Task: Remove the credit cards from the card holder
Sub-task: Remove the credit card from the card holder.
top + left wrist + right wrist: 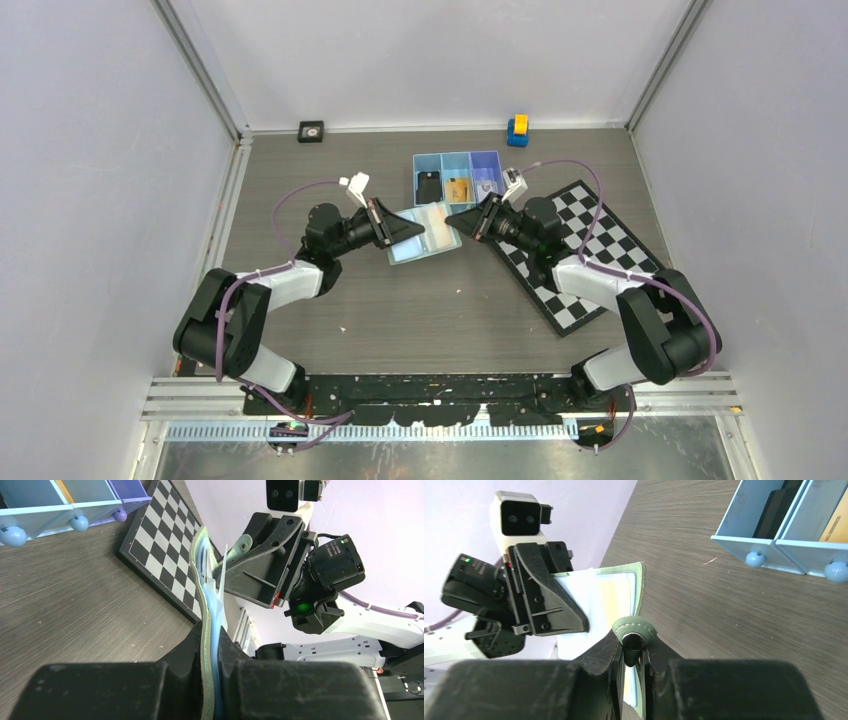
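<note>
Above table [400, 320], left gripper [415, 232] and right gripper [455, 222] pinch holder [432, 246]; black card [429, 187], gold card [459, 189] in tray [470, 155]; third in its purple compartment.

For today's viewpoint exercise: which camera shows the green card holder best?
Top external: the card holder is spread open, its pale inner face showing. Left wrist sees it only edge-on; right wrist shows its tab and part of the inside.

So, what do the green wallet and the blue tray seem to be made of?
The wallet looks like soft matte leather or imitation leather: it has a stitched edge and bends in a curve. The tray looks like hard, slightly glossy plastic, with thin stiff walls and round knobs on the front.
</note>
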You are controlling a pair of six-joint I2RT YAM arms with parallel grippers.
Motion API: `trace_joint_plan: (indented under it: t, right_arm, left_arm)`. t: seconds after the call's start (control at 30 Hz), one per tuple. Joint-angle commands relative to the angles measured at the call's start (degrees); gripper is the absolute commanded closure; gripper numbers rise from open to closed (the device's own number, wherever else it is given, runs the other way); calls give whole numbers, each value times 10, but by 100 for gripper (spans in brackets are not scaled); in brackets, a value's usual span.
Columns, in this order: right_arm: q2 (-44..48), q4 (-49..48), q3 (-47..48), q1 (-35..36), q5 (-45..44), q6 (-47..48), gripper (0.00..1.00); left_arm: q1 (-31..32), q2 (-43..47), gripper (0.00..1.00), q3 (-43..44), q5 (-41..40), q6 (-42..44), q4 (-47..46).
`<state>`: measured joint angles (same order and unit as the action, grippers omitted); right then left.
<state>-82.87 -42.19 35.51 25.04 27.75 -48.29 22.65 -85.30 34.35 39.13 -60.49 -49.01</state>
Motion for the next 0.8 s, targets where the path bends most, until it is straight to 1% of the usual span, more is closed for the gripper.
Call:
trace_joint_plan:
  t: [0.0,0.13,0.27,0.37,0.43,0.57,0.63,0.77]
  right_arm:
    - [20,68,38,49,3,71,79]
    - [15,54,40,54,22,67,73]
    - [7,6,33,55,52,44,60]
    - [-1,-28,29,54,71,26,53]
    - [-16,-65,26,54,90,5,46]
    - [-43,-136,27,54,120,-41,43]
    - [-46,-141,27,54,122,-44,41]
    - [-44,-132,28,55,121,-43,40]
  left_arm:
    - [7,5,100,11,35,-17,-78]
    - [7,-1,100,12,37,-21,-83]
    - [7,-3,100,13,35,-19,-75]
    - [3,7,100,8,24,-11,-61]
    - [2,13,100,6,21,-9,-59]
    - [2,14,100,5,22,-8,-60]
    - [2,13,100,5,22,-10,-64]
    - [2,13,100,3,25,-13,-74]
